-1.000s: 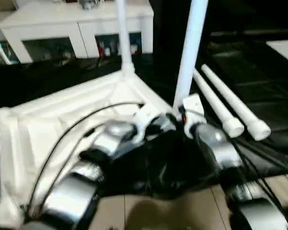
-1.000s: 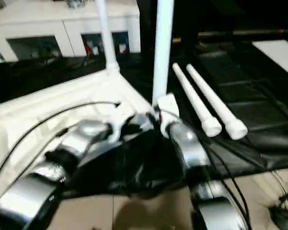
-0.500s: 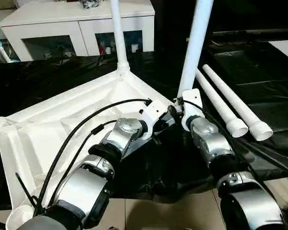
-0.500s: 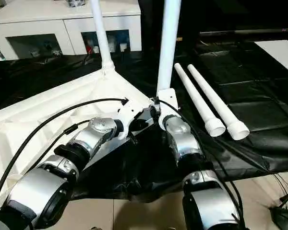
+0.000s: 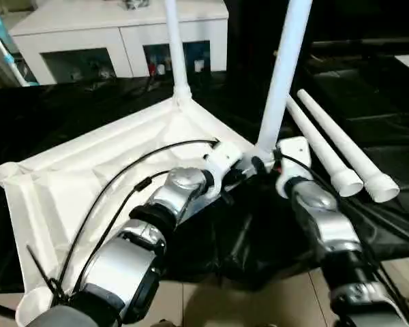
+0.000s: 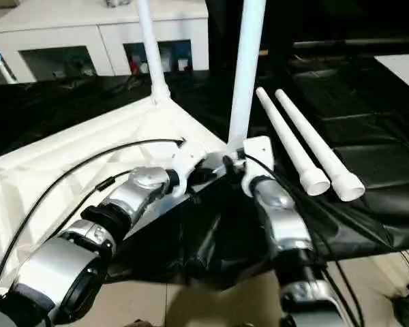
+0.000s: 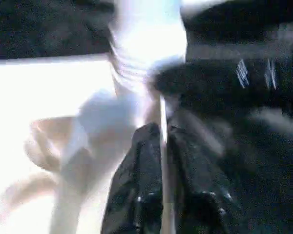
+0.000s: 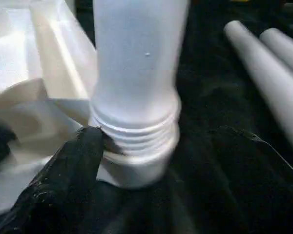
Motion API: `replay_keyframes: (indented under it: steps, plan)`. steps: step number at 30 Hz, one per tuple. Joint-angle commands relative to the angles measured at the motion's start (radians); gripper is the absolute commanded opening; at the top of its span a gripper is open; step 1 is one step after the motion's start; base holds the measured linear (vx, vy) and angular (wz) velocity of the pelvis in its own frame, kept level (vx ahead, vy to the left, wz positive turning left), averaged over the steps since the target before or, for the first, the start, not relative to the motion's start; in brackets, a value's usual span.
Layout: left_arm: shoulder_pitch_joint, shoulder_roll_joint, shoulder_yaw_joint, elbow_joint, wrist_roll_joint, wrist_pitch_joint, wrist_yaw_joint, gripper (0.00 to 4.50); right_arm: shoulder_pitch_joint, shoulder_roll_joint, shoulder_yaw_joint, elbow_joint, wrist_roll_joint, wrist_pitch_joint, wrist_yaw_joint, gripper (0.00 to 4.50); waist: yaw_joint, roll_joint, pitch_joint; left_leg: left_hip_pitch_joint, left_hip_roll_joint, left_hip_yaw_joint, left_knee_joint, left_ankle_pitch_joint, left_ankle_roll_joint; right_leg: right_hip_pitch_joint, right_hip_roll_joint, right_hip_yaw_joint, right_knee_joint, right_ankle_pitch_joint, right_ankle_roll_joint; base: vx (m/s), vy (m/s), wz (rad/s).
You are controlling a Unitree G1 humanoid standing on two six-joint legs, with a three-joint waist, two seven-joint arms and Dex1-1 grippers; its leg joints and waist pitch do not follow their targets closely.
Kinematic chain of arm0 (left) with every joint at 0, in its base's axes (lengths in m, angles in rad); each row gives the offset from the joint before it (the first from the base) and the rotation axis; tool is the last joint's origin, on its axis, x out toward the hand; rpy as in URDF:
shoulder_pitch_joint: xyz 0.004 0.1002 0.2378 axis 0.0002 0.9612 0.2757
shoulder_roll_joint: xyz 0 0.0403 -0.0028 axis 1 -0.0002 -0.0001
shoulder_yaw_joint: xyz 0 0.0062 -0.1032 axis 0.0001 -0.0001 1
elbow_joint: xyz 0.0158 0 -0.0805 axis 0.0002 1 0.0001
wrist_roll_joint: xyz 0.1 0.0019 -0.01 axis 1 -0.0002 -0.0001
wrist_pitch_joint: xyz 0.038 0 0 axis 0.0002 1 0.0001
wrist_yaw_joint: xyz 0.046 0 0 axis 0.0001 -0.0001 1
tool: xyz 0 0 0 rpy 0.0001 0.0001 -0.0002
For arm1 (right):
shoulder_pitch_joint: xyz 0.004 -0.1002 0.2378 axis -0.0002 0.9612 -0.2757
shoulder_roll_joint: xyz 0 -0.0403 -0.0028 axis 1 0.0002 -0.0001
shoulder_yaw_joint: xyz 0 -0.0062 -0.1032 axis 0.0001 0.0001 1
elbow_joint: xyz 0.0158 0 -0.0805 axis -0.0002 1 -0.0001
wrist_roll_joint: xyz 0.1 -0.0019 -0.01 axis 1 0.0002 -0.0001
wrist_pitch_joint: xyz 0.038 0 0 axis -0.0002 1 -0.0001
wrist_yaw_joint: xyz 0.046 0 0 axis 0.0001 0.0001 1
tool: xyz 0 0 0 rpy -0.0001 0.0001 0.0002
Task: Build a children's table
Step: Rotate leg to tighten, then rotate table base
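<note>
Head view: the upturned tabletop [image 5: 68,184] lies on the black cover [image 5: 368,122], two legs upright, two loose legs [image 5: 334,153] to its right. Left wrist view: left gripper [image 7: 163,161] pinches the tabletop's rim. Right wrist view: right gripper [image 8: 151,156] stands wide around the near leg [image 8: 136,58].

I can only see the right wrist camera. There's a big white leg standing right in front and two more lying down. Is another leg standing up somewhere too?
Observer: Yes. A second leg stands upright in the far corner of the table top.
Child: Are any corner holes empty?
Observer: Two are. The far-left socket has no leg in it, and neither does the near-left socket beside the robot's left arm.
Child: What's behind the table?
Observer: A white cabinet with glass doors stands beyond the black-covered work table.
</note>
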Motion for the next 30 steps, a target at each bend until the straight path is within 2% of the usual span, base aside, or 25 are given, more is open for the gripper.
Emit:
replay_keyframes:
  steps: [1,3,4,5,7,8,9,10,12,13,15,16,17,18,20,21,22,23,24,25,26,29,30]
  plan:
    - [-0.013,0.016,0.018,-0.037,-0.02,-0.001,-0.021,0.86,0.021,-0.009,0.001,-0.076,0.005,0.039,0.023,3.89,0.002,-0.022,-0.08,0.001,0.04,-0.016,-0.064,-0.058,0.151,0.071,-0.057,0.039,-0.065,-0.09,-0.234,0.0,0.0,0.0]
    - [-0.006,0.026,0.024,-0.065,-0.032,0.003,-0.049,0.91,0.046,-0.02,0.019,-0.125,0.012,0.06,0.063,3.89,0.001,-0.022,-0.08,-0.001,0.04,-0.017,-0.064,-0.055,0.152,0.073,-0.059,0.038,-0.063,-0.09,-0.232,0.0,0.0,0.0]
    - [0.007,0.04,0.022,-0.099,-0.038,0.015,-0.079,1.1,0.064,-0.032,0.048,-0.164,0.028,0.078,0.121,3.89,0.002,-0.021,-0.082,0.0,0.041,-0.017,-0.063,-0.051,0.156,0.071,-0.058,0.038,-0.062,-0.084,-0.232,0.0,0.0,0.0]
    - [0.015,0.049,0.019,-0.118,-0.039,0.024,-0.097,1.1,0.074,-0.039,0.063,-0.186,0.038,0.086,0.155,3.89,0.004,-0.023,-0.083,-0.001,0.043,-0.018,-0.062,-0.045,0.166,0.074,-0.06,0.039,-0.059,-0.064,-0.239,0.0,0.0,0.0]
    - [0.028,0.061,0.015,-0.145,-0.038,0.039,-0.125,1.3,0.089,-0.049,0.085,-0.222,0.054,0.1,0.201,3.89,0.001,-0.021,-0.081,-0.003,0.042,-0.017,-0.06,-0.042,0.178,0.071,-0.058,0.038,-0.058,-0.052,-0.244,0.0,0.0,0.0]
    - [0.06,0.101,-0.01,-0.205,-0.023,0.085,-0.164,1.32,0.1,-0.059,0.108,-0.259,0.067,0.12,0.234,3.89,0.001,-0.016,-0.08,0.0,0.043,-0.016,-0.06,-0.056,0.174,0.068,-0.059,0.039,-0.062,-0.074,-0.245,0.0,0.0,0.0]
    - [0.079,0.125,-0.022,-0.242,-0.016,0.12,-0.18,1.43,0.102,-0.06,0.114,-0.267,0.07,0.128,0.241,3.89,0.001,-0.019,-0.079,-0.003,0.047,-0.019,-0.064,-0.054,0.167,0.071,-0.059,0.04,-0.058,-0.08,-0.247,0.0,0.0,0.0]
    - [0.092,0.141,-0.029,-0.268,-0.013,0.145,-0.19,1.55,0.103,-0.062,0.118,-0.275,0.072,0.137,0.244,3.89,-0.002,-0.018,-0.078,-0.004,0.047,-0.018,-0.064,-0.058,0.164,0.069,-0.058,0.04,-0.059,-0.089,-0.246,0.0,0.0,0.0]
    - [0.141,0.203,-0.021,-0.373,-0.011,0.213,-0.186,1.72,0.106,-0.068,0.127,-0.288,0.075,0.148,0.259,3.89,-0.006,-0.012,-0.077,0.002,0.051,-0.019,-0.068,-0.084,0.135,0.066,-0.057,0.041,-0.06,-0.12,-0.245,0.0,0.0,0.0]
    - [0.151,0.215,-0.018,-0.396,-0.013,0.229,-0.188,1.77,0.108,-0.069,0.129,-0.292,0.075,0.151,0.265,3.89,-0.007,-0.017,-0.077,0.003,0.053,-0.018,-0.07,-0.089,0.127,0.066,-0.057,0.041,-0.06,-0.124,-0.246,0.0,0.0,0.0]
    - [0.204,0.288,-0.021,-0.513,-0.002,0.288,-0.218,1.89,0.114,-0.076,0.134,-0.309,0.078,0.158,0.29,3.89,-0.008,-0.013,-0.074,0.008,0.051,-0.016,-0.074,-0.122,0.096,0.06,-0.054,0.043,-0.066,-0.168,-0.234,0.0,0.0,0.0]
    - [0.204,0.288,-0.021,-0.513,-0.002,0.288,-0.218,2.0,0.114,-0.076,0.134,-0.309,0.078,0.158,0.29,3.89,-0.008,-0.011,-0.074,0.009,0.055,-0.018,-0.076,-0.125,0.087,0.061,-0.056,0.044,-0.062,-0.167,-0.233,0.0,0.0,0.0]
    - [0.245,0.345,-0.02,-0.6,0.007,0.332,-0.247,2.08,0.119,-0.084,0.143,-0.317,0.079,0.157,0.312,3.89,-0.01,-0.014,-0.072,0.008,0.052,-0.016,-0.077,-0.133,0.077,0.059,-0.053,0.045,-0.065,-0.175,-0.225,0.0,0.0,0.0]
    - [0.283,0.398,-0.017,-0.681,0.015,0.377,-0.275,2.12,0.122,-0.093,0.149,-0.326,0.082,0.163,0.329,3.89,-0.008,-0.015,-0.073,0.007,0.059,-0.021,-0.08,-0.127,0.069,0.063,-0.06,0.047,-0.056,-0.164,-0.224,0.0,0.0,0.0]
    - [0.333,0.471,-0.007,-0.78,0.025,0.439,-0.302,2.32,0.12,-0.1,0.155,-0.329,0.086,0.174,0.342,3.89,-0.015,-0.022,-0.066,0.006,0.054,-0.015,-0.081,-0.121,0.068,0.056,-0.052,0.048,-0.061,-0.171,-0.212,0.0,0.0,0.0]
    - [0.35,0.503,0.0,-0.816,0.034,0.468,-0.304,2.43,0.117,-0.104,0.158,-0.328,0.087,0.177,0.346,3.89,-0.014,-0.02,-0.068,0.01,0.056,-0.018,-0.081,-0.119,0.063,0.057,-0.055,0.048,-0.055,-0.166,-0.216,0.0,0.0,0.0]
    - [0.371,0.547,0.014,-0.857,0.046,0.506,-0.294,2.5,0.109,-0.11,0.164,-0.319,0.085,0.179,0.353,3.89,-0.018,-0.016,-0.065,0.008,0.052,-0.016,-0.081,-0.112,0.061,0.056,-0.052,0.048,-0.056,-0.164,-0.217,0.0,0.0,0.0]
    - [0.376,0.568,0.024,-0.867,0.058,0.525,-0.279,2.53,0.107,-0.115,0.169,-0.317,0.087,0.18,0.364,3.89,-0.023,-0.024,-0.063,0.008,0.051,-0.015,-0.081,-0.115,0.06,0.055,-0.051,0.049,-0.058,-0.165,-0.217,0.0,0.0,0.0]
    - [0.379,0.582,0.03,-0.873,0.065,0.538,-0.267,2.56,0.105,-0.118,0.172,-0.316,0.088,0.182,0.372,3.89,-0.022,-0.017,-0.063,0.01,0.049,-0.015,-0.08,-0.119,0.058,0.054,-0.05,0.049,-0.058,-0.176,-0.217,0.0,0.0,0.0]
    - [0.383,0.6,0.043,-0.886,0.065,0.562,-0.254,2.71,0.106,-0.127,0.18,-0.321,0.088,0.184,0.39,3.89,-0.023,-0.017,-0.062,0.011,0.049,-0.014,-0.081,-0.123,0.056,0.053,-0.051,0.049,-0.06,-0.181,-0.217,0.0,0.0,0.0]
    - [0.384,0.611,0.051,-0.889,0.068,0.573,-0.246,2.85,0.107,-0.132,0.184,-0.323,0.088,0.186,0.401,3.89,-0.023,-0.022,-0.059,0.01,0.048,-0.015,-0.082,-0.132,0.055,0.054,-0.051,0.049,-0.06,-0.192,-0.217,0.0,0.0,0.0]
    - [0.389,0.669,0.075,-0.892,0.104,0.615,-0.218,2.96,0.116,-0.159,0.21,-0.338,0.09,0.186,0.455,3.89,-0.028,-0.022,-0.057,0.008,0.047,-0.017,-0.083,-0.137,0.048,0.056,-0.05,0.049,-0.06,-0.197,-0.209,0.0,0.0,0.0]
    - [0.397,0.688,0.077,-0.906,0.115,0.637,-0.215,3.03,0.121,-0.166,0.217,-0.345,0.09,0.185,0.472,3.89,-0.03,-0.025,-0.057,0.006,0.046,-0.017,-0.082,-0.131,0.048,0.057,-0.05,0.05,-0.06,-0.185,-0.209,0.0,0.0,0.0]
